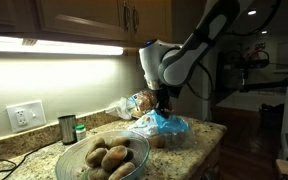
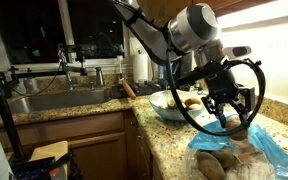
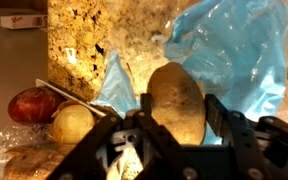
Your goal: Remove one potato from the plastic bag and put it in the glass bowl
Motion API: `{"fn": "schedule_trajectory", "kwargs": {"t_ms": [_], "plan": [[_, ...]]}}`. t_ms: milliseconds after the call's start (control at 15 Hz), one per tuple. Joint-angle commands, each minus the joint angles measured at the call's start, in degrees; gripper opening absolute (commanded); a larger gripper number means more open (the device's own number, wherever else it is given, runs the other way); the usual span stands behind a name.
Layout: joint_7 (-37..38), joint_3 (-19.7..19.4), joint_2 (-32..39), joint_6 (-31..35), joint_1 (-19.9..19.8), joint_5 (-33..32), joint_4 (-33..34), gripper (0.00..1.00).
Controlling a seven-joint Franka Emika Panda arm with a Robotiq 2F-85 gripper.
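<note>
Potato (image 3: 176, 100) sits upright between the jaws of the gripper (image 3: 179, 125), which is clamped across its broad middle, above the blue plastic bag (image 3: 234, 50) and not yet over the glass bowl (image 1: 102, 160). It looks firm, dense and rounded, so this mid-body hold should suit; nearer a tapered end it could squirt out.

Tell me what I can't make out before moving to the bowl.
- Lower end of the potato: wrist view, hidden behind the gripper.
- Its grip: both exterior views, too small, dark.
- Contents of the plastic bag: exterior view, blurred, cut by bottom edge.
- The glass bowl: outside the wrist view.
</note>
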Motion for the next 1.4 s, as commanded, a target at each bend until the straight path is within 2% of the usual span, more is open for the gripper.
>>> {"fn": "schedule_trajectory", "kwargs": {"t_ms": [0, 1333], "plan": [[2.6, 0.0, -4.0, 0.0, 0.5, -2.5, -2.9, 0.31], [2.6, 2.2, -6.9, -0.8, 0.4, -2.2, -1.9, 0.31]]}}
